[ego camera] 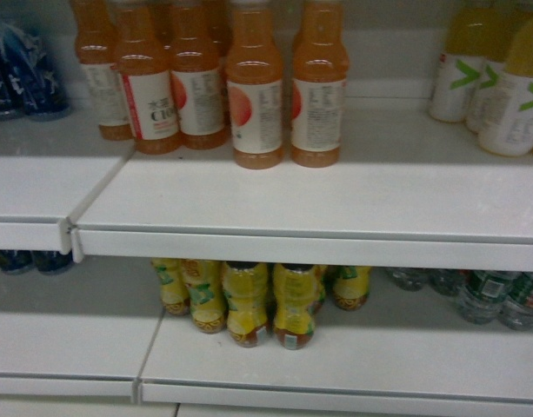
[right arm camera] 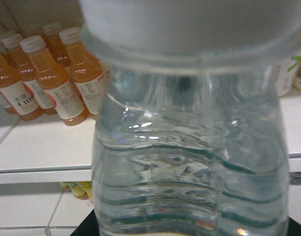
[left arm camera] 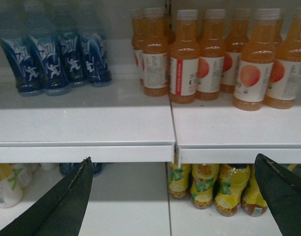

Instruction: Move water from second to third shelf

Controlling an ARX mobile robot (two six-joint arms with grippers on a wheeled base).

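Observation:
A clear ribbed water bottle [right arm camera: 189, 162] with a white cap [right arm camera: 189, 24] fills the right wrist view, upright and very close. My right gripper [right arm camera: 189, 231] is shut on it, with dark fingers [right arm camera: 84, 230] showing at its lower sides. More water bottles [ego camera: 501, 300] with green labels stand on the lower shelf [ego camera: 379, 356] at far right. My left gripper [left arm camera: 175, 162] is open and empty in front of the shelf edge [left arm camera: 91, 152]. Neither gripper shows in the head view.
Orange drink bottles [ego camera: 253, 87] crowd the upper shelf [ego camera: 353, 195]; pale bottles with green marks [ego camera: 501, 87] stand at its right. Yellow lemon tea bottles [ego camera: 249, 304] sit on the lower shelf. Blue bottles [left arm camera: 57, 54] stand at upper left.

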